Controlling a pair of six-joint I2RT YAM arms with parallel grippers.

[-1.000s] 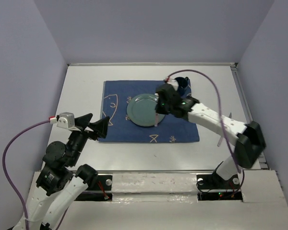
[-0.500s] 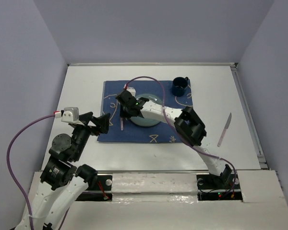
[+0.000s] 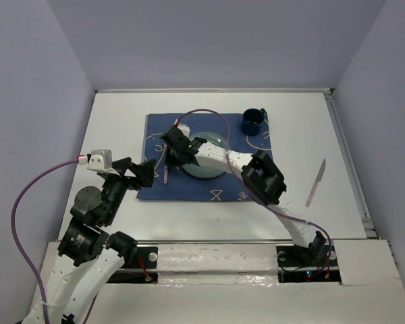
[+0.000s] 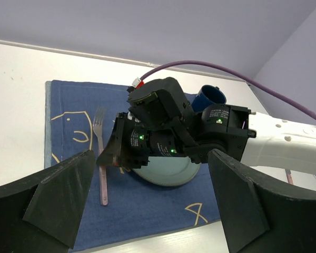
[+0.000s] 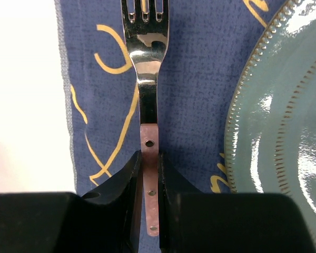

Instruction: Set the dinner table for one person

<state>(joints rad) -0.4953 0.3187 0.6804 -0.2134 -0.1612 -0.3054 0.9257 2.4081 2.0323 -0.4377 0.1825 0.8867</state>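
Note:
On the white dinner table (image 3: 115, 128) lies a dark blue placemat (image 3: 219, 187) carrying a teal plate (image 3: 209, 165). My right gripper (image 3: 171, 154) is over the mat just left of the plate, shut on the pink handle of a steel fork (image 5: 149, 100). The fork (image 4: 100, 153) points away from me, low over or on the cloth; which of the two does not show. The right gripper (image 5: 150, 157) pinches the handle between both fingers. My left gripper (image 3: 140, 173) hovers open at the mat's near left corner; in the left wrist view this gripper (image 4: 150, 211) holds nothing.
A dark blue mug (image 3: 252, 121) stands at the mat's far right corner. A pink-handled knife (image 3: 316, 182) lies on bare table right of the mat. The right arm's forearm (image 3: 223, 158) stretches across the plate. Walls close in the table's left, far and right sides.
The right arm has swung from the plate's right side across to its left, carrying the fork, and has settled there. The left gripper has stayed about where it was.

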